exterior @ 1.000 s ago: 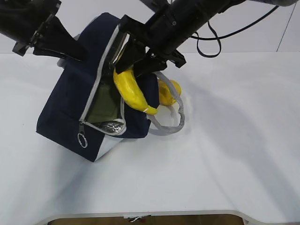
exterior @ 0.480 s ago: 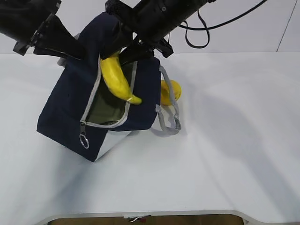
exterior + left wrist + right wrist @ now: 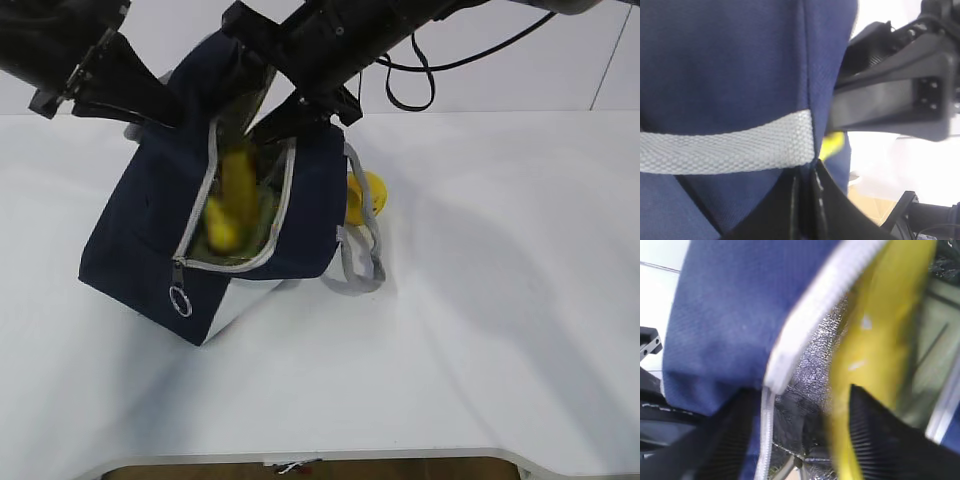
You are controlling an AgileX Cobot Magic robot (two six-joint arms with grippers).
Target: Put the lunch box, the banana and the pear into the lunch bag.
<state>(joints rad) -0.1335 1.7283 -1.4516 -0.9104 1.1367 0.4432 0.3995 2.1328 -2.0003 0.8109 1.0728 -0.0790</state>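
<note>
The navy lunch bag (image 3: pixel 140 230) stands tilted on the white table with its zipper mouth open. My left gripper (image 3: pixel 160 108) is shut on the bag's upper edge, pinching navy fabric (image 3: pixel 740 75) just below the grey webbing handle (image 3: pixel 725 147). My right gripper (image 3: pixel 268 112) hangs over the mouth with its jaws wide apart. The banana (image 3: pixel 230 200) is a yellow blur inside the opening, free of the fingers (image 3: pixel 880 440). It lies over the lunch box's green lid (image 3: pixel 935 340) and the foil lining (image 3: pixel 815 360). The pear (image 3: pixel 370 195) sits on the table behind the bag's right side.
A second grey handle loop (image 3: pixel 362 255) droops onto the table at the bag's right, close to the pear. The zipper's ring pull (image 3: pixel 178 300) hangs at the bag's near corner. The table's front edge (image 3: pixel 300 455) runs below.
My right gripper has opened and let go of the banana, which has dropped from above the bag's rim down into the opening. The left gripper has kept its hold on the bag.
</note>
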